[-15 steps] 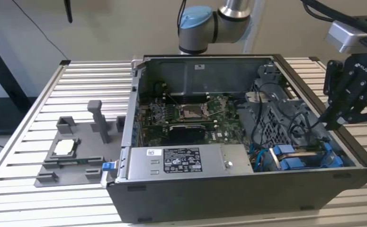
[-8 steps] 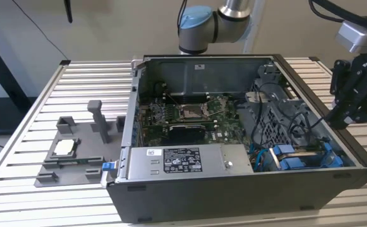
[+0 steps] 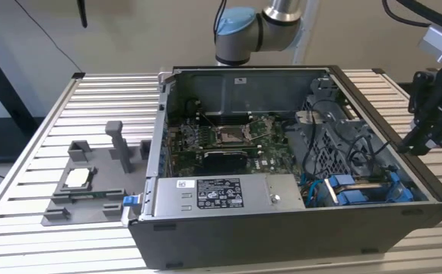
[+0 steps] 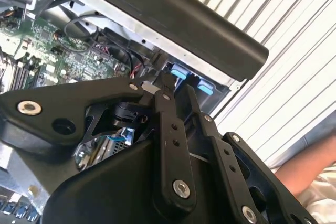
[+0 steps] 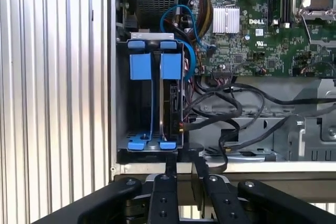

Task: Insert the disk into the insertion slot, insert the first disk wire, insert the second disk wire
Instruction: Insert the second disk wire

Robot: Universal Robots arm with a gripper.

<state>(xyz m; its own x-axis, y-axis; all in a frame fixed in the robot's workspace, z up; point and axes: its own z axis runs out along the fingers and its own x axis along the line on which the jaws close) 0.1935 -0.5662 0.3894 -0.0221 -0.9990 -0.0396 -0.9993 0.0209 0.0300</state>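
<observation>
Exterior view, left to right: one grey fixture (image 3: 84,191) is sitting on the slatted table (image 3: 23,228), carrying one processor chip (image 3: 78,178). One open case (image 3: 282,240) is taking up the middle, with one silver box (image 3: 282,191) along its near wall. The insertion slot (image 3: 373,194) is lying in the case's corner toward the exterior view's right. One gripper (image 3: 422,148) is hanging at the case's right-hand rim, with one black cable running up to it. Jaws are standing a narrow gap apart, gripping that cable's connector. In the first wrist view the fingertips (image 5: 170,163) are hovering over the case rim, just beside the slot's end. The slot is showing two blue carrier tabs (image 5: 139,66) side by side. The disk (image 5: 172,103) is sitting edge-on inside the slot, under the tab nearer the motherboard (image 5: 262,40). One blue cable (image 5: 189,30) is looping past that tab. Several black cables (image 5: 231,98) are running just beside the disk, crowding that edge. The slot's other side is lying against the case's outer wall. In the second wrist view one person's arm (image 4: 307,166) is lying over the table slats.
</observation>
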